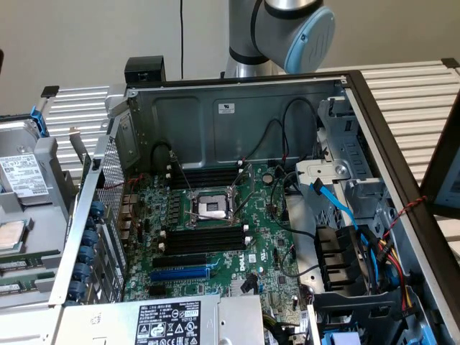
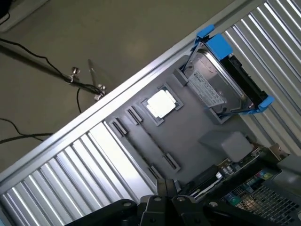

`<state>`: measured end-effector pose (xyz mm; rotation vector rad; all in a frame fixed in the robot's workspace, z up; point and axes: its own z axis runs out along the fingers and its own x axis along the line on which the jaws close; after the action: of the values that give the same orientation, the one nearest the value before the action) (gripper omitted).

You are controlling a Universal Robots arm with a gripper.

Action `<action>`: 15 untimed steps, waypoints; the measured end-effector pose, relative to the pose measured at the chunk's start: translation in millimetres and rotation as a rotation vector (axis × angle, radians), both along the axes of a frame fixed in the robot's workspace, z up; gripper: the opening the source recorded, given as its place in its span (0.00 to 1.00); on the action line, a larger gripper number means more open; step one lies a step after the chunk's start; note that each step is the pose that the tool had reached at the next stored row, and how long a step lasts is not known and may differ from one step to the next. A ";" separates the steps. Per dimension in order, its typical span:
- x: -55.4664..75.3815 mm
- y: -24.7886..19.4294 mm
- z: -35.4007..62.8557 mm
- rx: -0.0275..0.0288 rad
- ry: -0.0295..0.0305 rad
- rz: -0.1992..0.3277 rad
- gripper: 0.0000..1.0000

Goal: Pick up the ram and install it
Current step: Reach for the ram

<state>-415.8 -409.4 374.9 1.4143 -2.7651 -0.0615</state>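
While the exterior view shows the motherboard [image 1: 262,248], the wrist view shows the tool [image 2: 165,189], state unclear, above a tray [image 2: 197,141].

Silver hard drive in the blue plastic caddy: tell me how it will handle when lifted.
The silver metal hard drive is probably rigid and heavy for its size. Standing on edge in the grey tray, it should not roll; its blue plastic caddy may flex.
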 end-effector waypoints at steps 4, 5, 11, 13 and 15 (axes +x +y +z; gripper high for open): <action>0.0 0.0 -2.2 0.0000 0.0000 0.073 0.11; 0.0 0.0 -2.6 -0.0001 0.0000 0.091 0.11; -0.1 0.0 -4.0 0.0000 0.0001 0.200 0.11; -0.2 0.0 -4.3 0.0000 0.0000 0.237 0.11; -0.2 0.0 -4.6 0.0001 -0.0001 0.273 0.11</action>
<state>-416.1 -409.4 370.3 1.7741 -2.5434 -0.0535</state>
